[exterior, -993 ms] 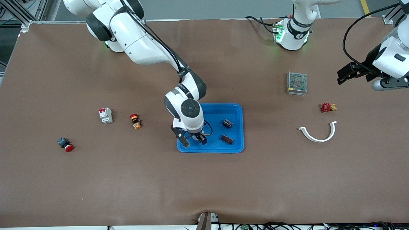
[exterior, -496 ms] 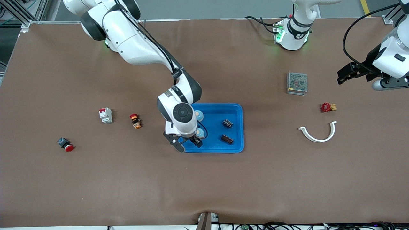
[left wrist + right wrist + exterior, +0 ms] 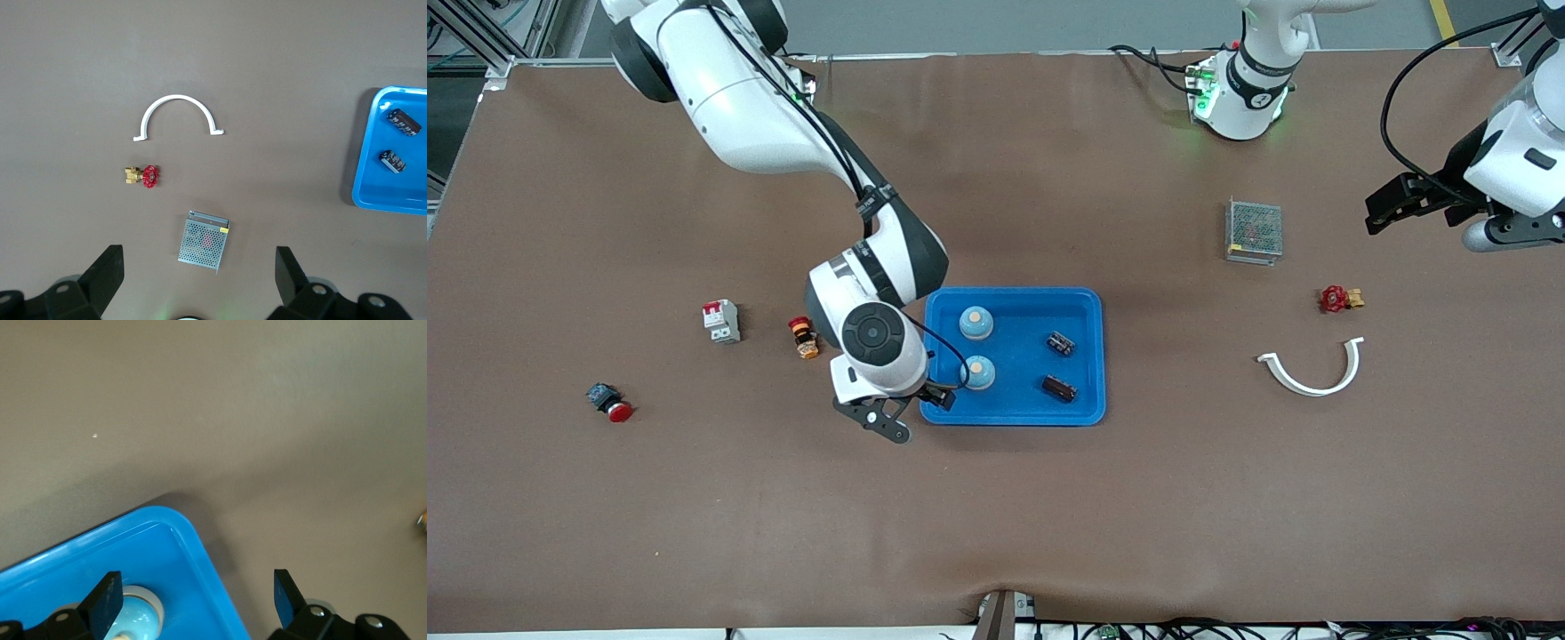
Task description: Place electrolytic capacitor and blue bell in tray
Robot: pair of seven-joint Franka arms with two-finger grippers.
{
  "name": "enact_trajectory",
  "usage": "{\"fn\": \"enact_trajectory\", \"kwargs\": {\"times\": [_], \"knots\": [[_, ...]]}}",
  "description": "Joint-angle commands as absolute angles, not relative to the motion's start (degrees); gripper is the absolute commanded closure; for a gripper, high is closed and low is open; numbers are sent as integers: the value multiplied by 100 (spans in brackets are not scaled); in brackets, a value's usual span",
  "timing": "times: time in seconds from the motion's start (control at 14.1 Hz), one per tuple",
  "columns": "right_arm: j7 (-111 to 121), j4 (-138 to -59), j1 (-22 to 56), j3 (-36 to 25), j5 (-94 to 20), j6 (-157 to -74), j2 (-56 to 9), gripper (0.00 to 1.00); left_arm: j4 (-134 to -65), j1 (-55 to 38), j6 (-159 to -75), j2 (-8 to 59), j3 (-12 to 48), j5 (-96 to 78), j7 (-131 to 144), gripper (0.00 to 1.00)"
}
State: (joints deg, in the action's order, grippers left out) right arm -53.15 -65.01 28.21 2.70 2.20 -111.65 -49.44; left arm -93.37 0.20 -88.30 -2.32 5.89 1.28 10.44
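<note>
The right claw (image 3: 920, 411) hung with its fingers apart and empty over the tray (image 3: 1080, 411) corner nearest the front camera at the right arm's end, one finger above the rim and the other over bare desk (image 3: 996, 516). In the tray sat two blue bells (image 3: 976, 322), one (image 3: 978, 372) nearer the camera than the other, and toward the left arm's end two dark electrolytic capacitors (image 3: 1059, 343), again one (image 3: 1059, 387) nearer than the other. By my reckoning everything asked for was in, so the step in hand was getting the arm clear. The nearer bell sat close to that finger, and the tray looked light enough to slide, so I'd have lifted straight up before swinging away, keeping the fingers off the rim and off the small orange part with its red cap (image 3: 804, 337) near the arm's wrist. The left claw (image 3: 199, 280) waited, fingers spread and empty, high over the left arm's end of the desk.
</note>
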Motion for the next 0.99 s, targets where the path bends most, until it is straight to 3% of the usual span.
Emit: {"fn": "enact_trajectory", "kwargs": {"times": [0.0, 0.92], "knots": [[-3987, -6557, 2594, 308, 176, -11074, -4720, 0, -9343, 44, -8763, -325, 624, 132, 1046, 0], [533, -6627, 652, 360, 132, -9871, -3929, 0, -9343, 44, -8728, -325, 633, 132, 1046, 0]]}}
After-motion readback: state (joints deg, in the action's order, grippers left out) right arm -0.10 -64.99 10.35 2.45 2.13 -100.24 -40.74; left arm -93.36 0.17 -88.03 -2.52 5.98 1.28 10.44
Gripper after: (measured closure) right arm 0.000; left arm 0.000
